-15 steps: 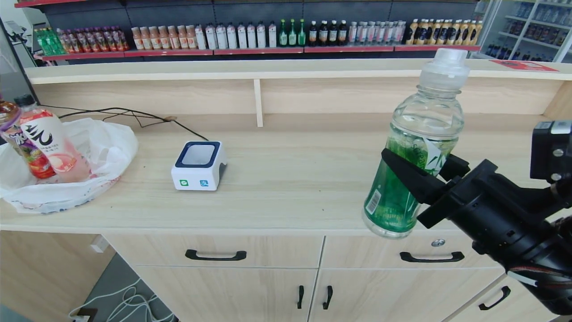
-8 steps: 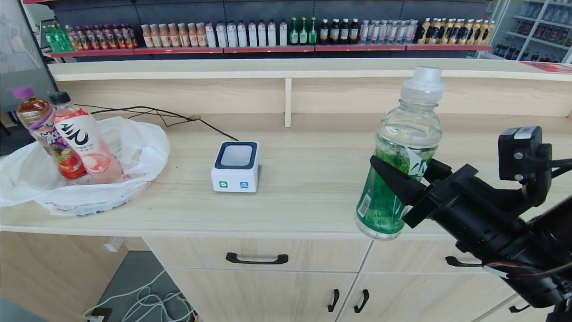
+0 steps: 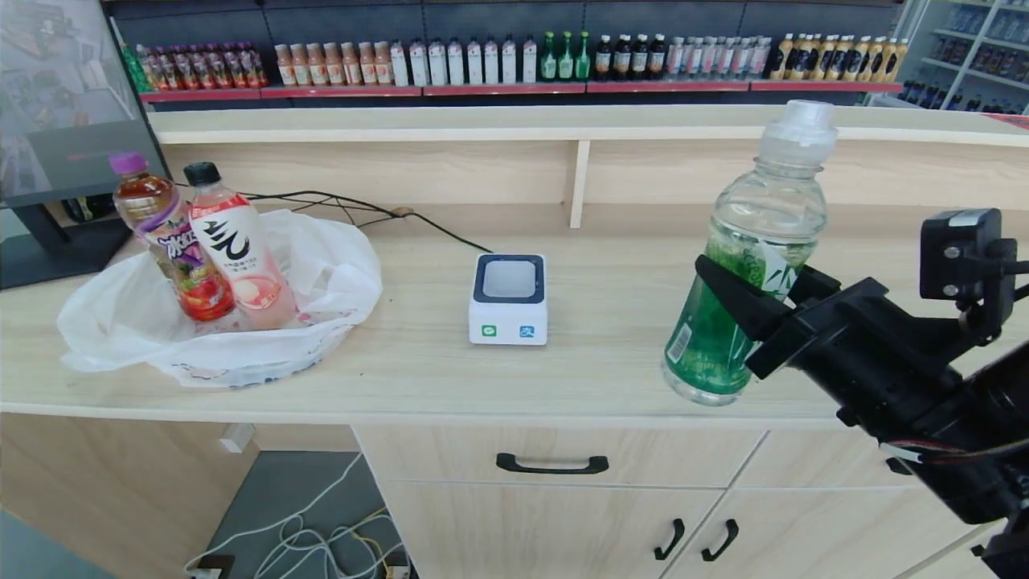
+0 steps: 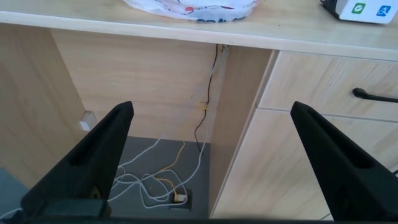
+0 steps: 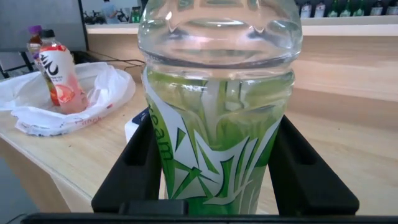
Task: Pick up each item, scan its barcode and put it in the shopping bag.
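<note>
My right gripper (image 3: 764,301) is shut on a clear bottle with a green label (image 3: 748,265), held upright above the counter's front edge, right of the scanner (image 3: 509,299). A barcode shows low on the bottle's side. In the right wrist view the bottle (image 5: 221,124) sits between the two black fingers (image 5: 134,168). The white shopping bag (image 3: 321,281) lies open at the counter's left with a purple-capped bottle (image 3: 173,237) and a pink bottle (image 3: 237,241) standing in it. My left gripper (image 4: 211,162) hangs open below counter height, in front of the cabinet.
A black cable (image 3: 354,205) runs along the back of the counter (image 3: 611,354) to the scanner. A monitor (image 3: 56,121) stands at the far left. A raised ledge (image 3: 563,129) closes the counter's back. Drawers with black handles (image 3: 551,464) are below.
The head camera has swung left, so the whole scene sits further right in the picture. The right gripper with the green bottle now stands closer to the scanner.
</note>
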You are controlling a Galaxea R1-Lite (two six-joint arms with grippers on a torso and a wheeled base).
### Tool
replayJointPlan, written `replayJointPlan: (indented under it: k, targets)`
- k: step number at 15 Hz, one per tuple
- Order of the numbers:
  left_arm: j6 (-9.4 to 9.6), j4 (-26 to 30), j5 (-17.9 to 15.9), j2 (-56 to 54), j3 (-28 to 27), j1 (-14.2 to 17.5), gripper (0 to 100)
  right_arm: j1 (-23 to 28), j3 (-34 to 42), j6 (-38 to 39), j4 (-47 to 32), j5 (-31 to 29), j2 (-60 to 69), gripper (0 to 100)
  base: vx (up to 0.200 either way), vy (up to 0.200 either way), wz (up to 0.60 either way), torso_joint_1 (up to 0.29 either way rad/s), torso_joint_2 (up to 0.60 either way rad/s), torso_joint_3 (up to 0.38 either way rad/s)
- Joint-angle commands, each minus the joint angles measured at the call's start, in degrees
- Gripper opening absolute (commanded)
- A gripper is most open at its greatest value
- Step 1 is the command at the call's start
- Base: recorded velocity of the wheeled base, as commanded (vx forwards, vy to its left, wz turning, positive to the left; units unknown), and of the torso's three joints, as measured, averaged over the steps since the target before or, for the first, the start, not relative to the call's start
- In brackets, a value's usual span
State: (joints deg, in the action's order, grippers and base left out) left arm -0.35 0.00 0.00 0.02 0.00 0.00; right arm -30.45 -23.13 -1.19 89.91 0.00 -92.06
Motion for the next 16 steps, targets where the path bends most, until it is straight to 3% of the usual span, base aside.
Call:
replayJointPlan:
  k: [1,10,12,16]
  targets:
    - [0.00,0.00,0.00,-0.02,0.00,0.00,100,0.66,-1.04,-0.04,0.09,-0.09,0.48,0,0.000,0.200,0.00,0.007,0.00,0.002]
    - [0.00,0.00,0.00,-0.02,0.00,0.00,100,3.29,-3.59,1.11,0.09,-0.09,1.18,0,0.000,0.200,0.00,0.002,0.00,0.000]
    - [0.00,0.00,0.00,-0.02,0.00,0.00,100,6.28,-6.76,-1.27,0.09,0.70,1.01,0,0.000,0.000,0.00,0.000,0.00,0.000]
    - [0.00,0.00,0.00,-0.02,0.00,0.00,100,7.07,-6.76,-5.05,0.09,6.86,0.13,0,0.000,0.000,0.00,0.000,0.00,0.000]
